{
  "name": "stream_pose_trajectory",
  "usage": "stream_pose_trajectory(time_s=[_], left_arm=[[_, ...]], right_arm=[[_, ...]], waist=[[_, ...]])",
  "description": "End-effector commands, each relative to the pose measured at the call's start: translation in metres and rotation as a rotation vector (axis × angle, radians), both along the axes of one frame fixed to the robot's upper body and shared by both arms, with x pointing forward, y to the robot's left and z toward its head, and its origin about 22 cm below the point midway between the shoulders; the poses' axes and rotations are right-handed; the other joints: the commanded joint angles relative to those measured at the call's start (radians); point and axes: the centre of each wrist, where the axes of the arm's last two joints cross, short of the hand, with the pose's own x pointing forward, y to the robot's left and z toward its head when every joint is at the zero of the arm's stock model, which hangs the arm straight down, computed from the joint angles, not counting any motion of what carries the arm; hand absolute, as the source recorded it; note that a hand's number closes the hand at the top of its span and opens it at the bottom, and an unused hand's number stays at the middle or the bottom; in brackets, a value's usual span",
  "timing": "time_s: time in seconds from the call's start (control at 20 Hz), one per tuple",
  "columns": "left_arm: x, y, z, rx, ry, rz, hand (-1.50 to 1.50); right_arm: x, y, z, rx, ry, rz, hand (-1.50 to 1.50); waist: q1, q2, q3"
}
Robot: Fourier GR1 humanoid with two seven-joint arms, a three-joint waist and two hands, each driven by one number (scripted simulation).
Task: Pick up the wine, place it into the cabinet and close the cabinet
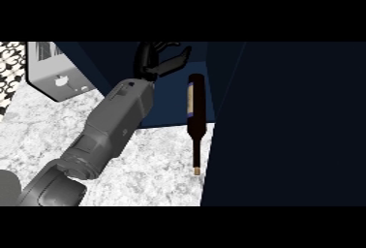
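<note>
At the far left edge a patterned floor showed, and just beside it stood a grey appliance (57,72), perhaps a toaster, on the marbled tabletop (150,164). Neither had any part in the job.

Next to the right, a grey forearm (107,131) ran diagonally up from the lower left corner. From its place in the view I took it for the left arm. Its left hand (159,60) was inside the dark blue cabinet (168,104), the fingers (148,51) spread and relaxed, curled round nothing. The thumb angled out toward the bottle without touching it, so the hand looked to have let go.

Just to the right of the hand lay the wine (196,109), on its side. Its dark body and pale label rested on the cabinet floor, while the neck and cork end stuck out over the tabletop toward the viewer. That lie suggested it had been slid in base first, which kept the heavy end inside, but the neck probably stood in the way of closing up.

Further right, a large dark panel (286,121) filled the view; it was most likely the open cabinet door, swung outward. The right hand did not show anywhere.

In my judgement the bottle needed pushing fully inside before the door could swing shut.
</note>
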Motion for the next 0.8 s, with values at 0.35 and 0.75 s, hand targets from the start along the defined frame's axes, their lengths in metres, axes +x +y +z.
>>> stream_pose_trajectory(time_s=[0.35,0.75], left_arm=[[-0.003,-0.024,0.008,-0.061,-0.004,-0.081,-1.5],[-0.01,-0.024,0.002,-0.118,0.005,-0.156,-1.5]], right_arm=[[-0.028,-0.007,0.039,0.091,0.046,0.033,-1.5],[-0.03,-0.016,0.045,0.069,0.04,0.002,-1.5]], waist=[[0.03,-0.021,0.001],[0.048,-0.028,0.002]])
